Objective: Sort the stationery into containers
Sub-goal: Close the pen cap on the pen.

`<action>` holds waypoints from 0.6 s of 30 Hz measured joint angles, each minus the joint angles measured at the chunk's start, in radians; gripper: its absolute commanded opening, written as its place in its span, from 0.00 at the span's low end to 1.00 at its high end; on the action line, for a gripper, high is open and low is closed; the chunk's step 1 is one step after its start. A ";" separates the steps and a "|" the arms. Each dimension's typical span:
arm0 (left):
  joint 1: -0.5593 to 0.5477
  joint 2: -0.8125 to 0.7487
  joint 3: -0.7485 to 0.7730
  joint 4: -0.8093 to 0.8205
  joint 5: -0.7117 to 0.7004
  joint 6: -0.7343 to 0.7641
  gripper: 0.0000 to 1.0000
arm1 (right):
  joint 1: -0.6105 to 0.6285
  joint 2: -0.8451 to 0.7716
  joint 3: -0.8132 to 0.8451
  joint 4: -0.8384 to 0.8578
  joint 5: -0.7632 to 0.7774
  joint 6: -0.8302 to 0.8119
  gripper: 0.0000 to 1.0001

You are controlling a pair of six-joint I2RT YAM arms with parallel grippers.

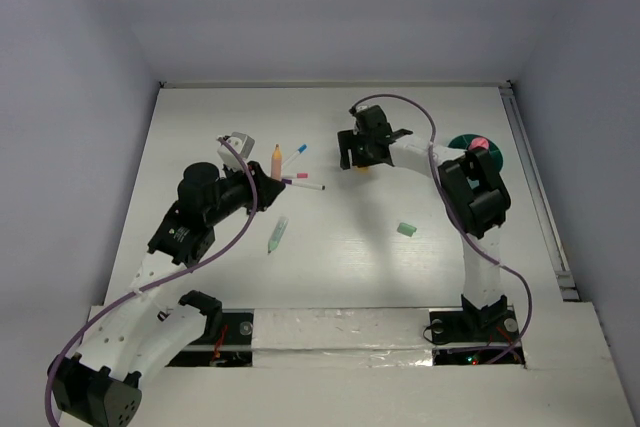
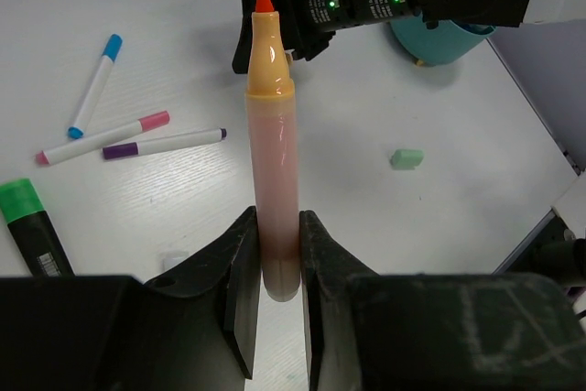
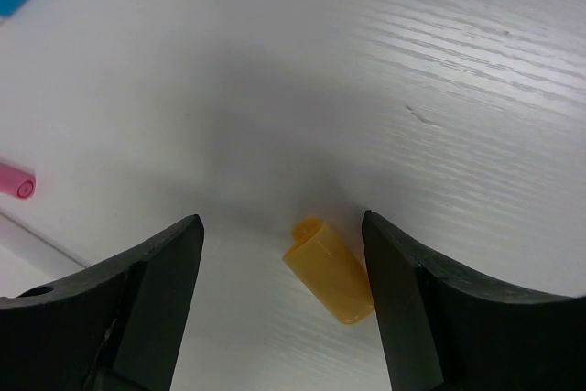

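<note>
**A:** Why does the left tool (image 2: 276,254) hold the orange highlighter (image 2: 273,135) like that?

**B:** Its jaws are pressed onto the tail of the barrel, so the whole front end stays free. The bare tip points up. My guess is that the pen needs its cap before it gets sorted.

**A:** And the cap?

**B:** The orange cap (image 3: 330,269) lies on its side on the counter (image 1: 350,267). The right tool (image 3: 282,226) hangs over it with its fingers spread wide, one on each side, touching nothing. It looks lined up for a pinch.

**A:** Where would things end up?

**B:** Probably in the teal holder (image 2: 438,41) at the far right, which has something pink inside. From above, the right arm's own forearm hides part of it.

**A:** Is there room to move?

**B:** The middle and near stretch of the counter is open. Only a green cap (image 2: 406,158) sits alone there, and a pale green pen (image 1: 277,235) lies just near of the left tool. Between the two tools it is busier: three thin markers (image 2: 101,139) lie close together, and a green-capped highlighter (image 2: 26,222) is close by the left tool. The tight spot, I'd judge, is the holder — it sits close to the counter's right edge and the side wall.
</note>
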 measured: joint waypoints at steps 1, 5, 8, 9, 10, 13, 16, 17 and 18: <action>0.000 0.000 0.000 0.000 0.002 0.000 0.00 | 0.006 0.000 0.000 -0.001 -0.008 -0.021 0.78; 0.000 0.000 0.000 0.000 0.007 0.000 0.00 | 0.021 -0.001 0.003 -0.010 -0.039 -0.103 0.82; 0.006 0.000 0.000 0.000 0.011 0.000 0.00 | 0.022 -0.001 0.018 -0.029 -0.074 -0.141 0.82; 0.008 0.000 0.000 0.000 0.011 0.000 0.00 | 0.022 -0.001 0.026 -0.035 -0.084 -0.147 0.82; 0.011 0.000 0.000 0.000 0.011 0.000 0.00 | 0.022 -0.001 0.032 -0.037 -0.093 -0.152 0.82; 0.011 0.000 0.000 0.000 0.011 0.000 0.00 | 0.022 -0.001 0.038 -0.038 -0.117 -0.161 0.82; 0.011 0.000 0.000 0.000 0.011 0.000 0.00 | 0.022 0.001 0.041 -0.047 -0.142 -0.165 0.80; 0.011 0.000 0.000 0.000 0.011 0.000 0.00 | 0.022 0.003 0.047 -0.053 -0.150 -0.166 0.79; 0.011 0.000 0.000 0.000 0.012 0.000 0.00 | 0.023 0.006 0.054 -0.058 -0.154 -0.167 0.78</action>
